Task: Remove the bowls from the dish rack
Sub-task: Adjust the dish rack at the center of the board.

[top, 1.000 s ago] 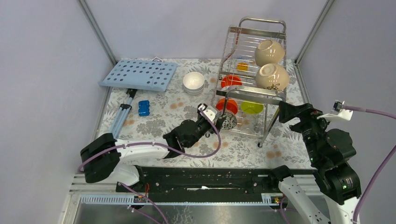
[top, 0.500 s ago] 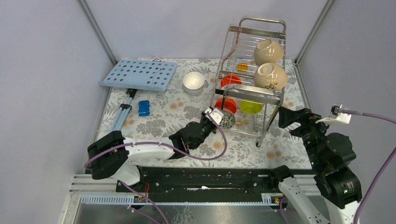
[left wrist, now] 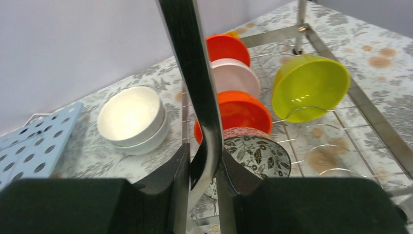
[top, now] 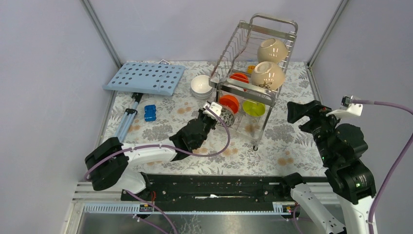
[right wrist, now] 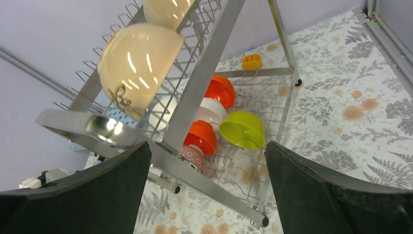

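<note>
Your dish rack (top: 236, 41) has slid left since a moment ago. It is standing near the back right corner, tall side up, top leaning a little right. Cream bowls (top: 267, 74) are riding on top. The orange-red bowl (top: 229, 103), lime-green bowl (top: 254, 107) and speckled bowl (left wrist: 255, 156) are standing on edge below. Your left gripper (left wrist: 204, 161) is pinching a rack bar, so it is dragging the rack. Your right gripper (top: 297, 109) is waiting, fingers wide apart, near the right edge.

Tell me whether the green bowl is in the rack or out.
In: the green bowl stands on edge among the wire loops of the rack's lower tier, beside an orange bowl.
</note>
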You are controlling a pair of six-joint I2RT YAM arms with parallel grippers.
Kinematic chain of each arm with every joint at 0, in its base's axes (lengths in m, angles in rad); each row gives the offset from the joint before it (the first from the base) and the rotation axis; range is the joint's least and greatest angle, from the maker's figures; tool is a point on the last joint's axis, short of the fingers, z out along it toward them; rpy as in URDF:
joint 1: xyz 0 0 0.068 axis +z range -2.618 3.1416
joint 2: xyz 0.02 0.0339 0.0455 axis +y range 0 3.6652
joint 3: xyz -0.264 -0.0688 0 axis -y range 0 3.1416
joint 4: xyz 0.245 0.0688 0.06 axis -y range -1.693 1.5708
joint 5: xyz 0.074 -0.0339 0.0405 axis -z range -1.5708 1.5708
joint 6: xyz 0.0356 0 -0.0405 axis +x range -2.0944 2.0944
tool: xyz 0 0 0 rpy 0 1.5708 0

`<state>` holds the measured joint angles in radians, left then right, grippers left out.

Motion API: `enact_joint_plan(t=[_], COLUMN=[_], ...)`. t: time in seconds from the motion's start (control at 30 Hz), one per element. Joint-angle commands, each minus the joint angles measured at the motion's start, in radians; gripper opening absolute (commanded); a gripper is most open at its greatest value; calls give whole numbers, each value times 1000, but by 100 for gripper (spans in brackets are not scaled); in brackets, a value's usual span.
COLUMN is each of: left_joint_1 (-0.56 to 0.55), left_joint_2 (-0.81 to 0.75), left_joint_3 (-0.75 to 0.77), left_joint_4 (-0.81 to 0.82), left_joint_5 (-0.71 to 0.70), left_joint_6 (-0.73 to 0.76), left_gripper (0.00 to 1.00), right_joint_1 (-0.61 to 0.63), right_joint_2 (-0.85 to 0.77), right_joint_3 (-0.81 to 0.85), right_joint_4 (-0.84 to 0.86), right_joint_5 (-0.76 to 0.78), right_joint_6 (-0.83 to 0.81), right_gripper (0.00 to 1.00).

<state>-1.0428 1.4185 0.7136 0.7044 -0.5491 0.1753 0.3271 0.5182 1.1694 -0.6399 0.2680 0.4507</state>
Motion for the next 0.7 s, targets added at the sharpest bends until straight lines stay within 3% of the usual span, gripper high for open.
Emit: enact_joint_plan(t=[0.0, 0.23, 0.4, 0.67], left_joint_1=[66, 78, 78, 78], left_joint_2=[-77, -107, -140, -203], left_joint_3=[-13, -27, -34, -54], left_joint_4=[15, -8, -38, -100], left_joint_5=[-110, -97, -91, -62], left_joint_6=[-53, -58, -69, -113], left_gripper=[17, 21, 29, 65], right_joint_1=[-2, -2, -2, -3], right_joint_2=[71, 287, 396, 533], right_joint_3=[69, 261, 368, 485], right_joint_4=[112, 162, 226, 225], right_joint_5=[29, 26, 67, 42], right_joint_6=[60, 86, 95, 177], right_gripper=[94, 93, 93, 92])
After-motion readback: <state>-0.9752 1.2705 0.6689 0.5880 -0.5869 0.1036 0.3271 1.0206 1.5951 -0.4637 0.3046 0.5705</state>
